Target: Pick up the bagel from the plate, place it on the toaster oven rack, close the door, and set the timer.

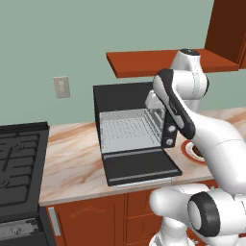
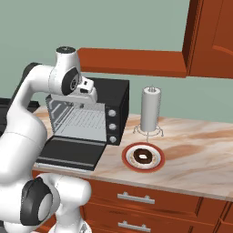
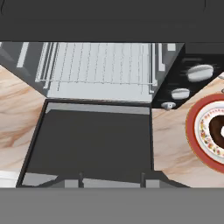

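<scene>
The marble counter (image 2: pixel 191 150) runs across the middle of both base views, with red-brown cabinets (image 2: pixel 136 200) below it and a red-brown shelf (image 2: pixel 132 61) on the green wall above. At the left edge of the left base view sits the dark stove (image 1: pixel 19 163). The white arm (image 1: pixel 211 139) fills the lower right of that view and the lower left of the right base view, bending up and over toward the black toaster oven (image 1: pixel 132 125) at frame centre. The door (image 1: pixel 140 166) lies folded down flat in front of the cavity, its inner face up; in the hand view it takes the centre of the frame (image 3: pixel 89 144). Inside the open cavity the toaster oven rack (image 1: pixel 129 129) shows as a silver grid, bare, across the upper part of the hand view (image 3: pixel 98 63). A tall white paper-towel roll (image 2: pixel 150 109) stands upper centre in the right base view, just behind the plate (image 2: pixel 157 164). The plate sits on the counter right of the oven, at the right edge of the hand view (image 3: pixel 192 131). The bagel (image 2: pixel 144 156) lies on the plate's centre. The gripper (image 2: pixel 86 93) hangs above the open door, in front of the cavity; I cannot tell how its fingers stand, and nothing is seen between them.
</scene>
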